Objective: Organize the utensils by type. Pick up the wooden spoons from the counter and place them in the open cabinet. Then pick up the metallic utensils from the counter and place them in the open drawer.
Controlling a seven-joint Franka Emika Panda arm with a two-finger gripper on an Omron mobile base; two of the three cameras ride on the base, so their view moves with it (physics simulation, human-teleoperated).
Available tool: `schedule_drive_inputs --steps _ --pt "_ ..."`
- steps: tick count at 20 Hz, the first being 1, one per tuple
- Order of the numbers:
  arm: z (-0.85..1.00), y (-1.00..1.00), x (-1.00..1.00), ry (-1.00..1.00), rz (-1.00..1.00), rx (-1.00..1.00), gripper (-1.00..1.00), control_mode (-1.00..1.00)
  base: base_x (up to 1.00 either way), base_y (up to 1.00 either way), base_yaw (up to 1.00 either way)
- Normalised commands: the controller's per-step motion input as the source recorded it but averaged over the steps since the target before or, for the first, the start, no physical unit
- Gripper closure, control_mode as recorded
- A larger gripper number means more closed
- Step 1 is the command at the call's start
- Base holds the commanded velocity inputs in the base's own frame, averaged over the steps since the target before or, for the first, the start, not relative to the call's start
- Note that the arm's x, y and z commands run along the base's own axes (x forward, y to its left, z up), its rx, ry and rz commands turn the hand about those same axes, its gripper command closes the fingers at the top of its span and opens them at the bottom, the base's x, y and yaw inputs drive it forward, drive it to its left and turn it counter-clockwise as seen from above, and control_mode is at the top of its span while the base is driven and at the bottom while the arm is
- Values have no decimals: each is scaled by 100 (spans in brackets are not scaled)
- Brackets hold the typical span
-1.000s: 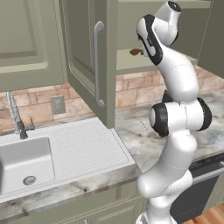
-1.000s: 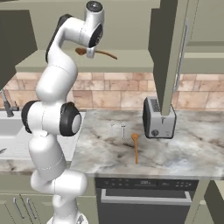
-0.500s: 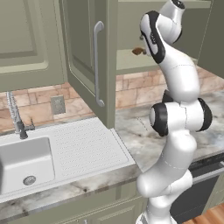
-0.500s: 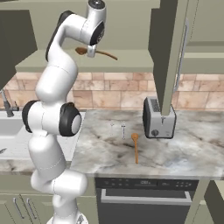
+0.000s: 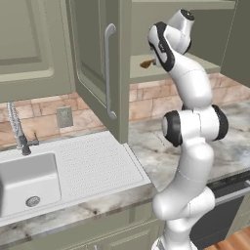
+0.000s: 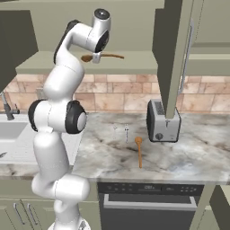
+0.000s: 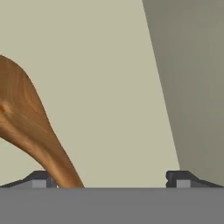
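Olive-green, the open cabinet [image 6: 134, 63] carries one wooden spoon [image 6: 102, 56] on its shelf, the long axis level, bowl toward nine o'clock and handle toward three in the right base view. The gripper [image 7: 111, 179] sits at the bowl end with its jaws spread wide; in the hand view the spoon's neck passes just inside the finger at seven o'clock, seemingly released. On the counter [image 6: 188, 157] the second wooden spoon [image 6: 139, 152] lies at about five o'clock from the hand, well below, handle pointing six. The metallic utensils [image 6: 121, 131] lie just beside it, at ten o'clock.
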Motion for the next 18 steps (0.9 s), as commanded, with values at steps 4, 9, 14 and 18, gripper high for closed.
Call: schedule_drive_inputs --steps 4,9,14,18 --pt "-3 2 16 6 1 1 -100 -100 0 0 0" --pt "1 0 -72 -1 7 0 -100 -100 0 0 0" --pt "9 0 -51 1 5 0 -100 -100 0 0 0" --pt "6 0 -5 1 1 0 -100 -100 0 0 0"
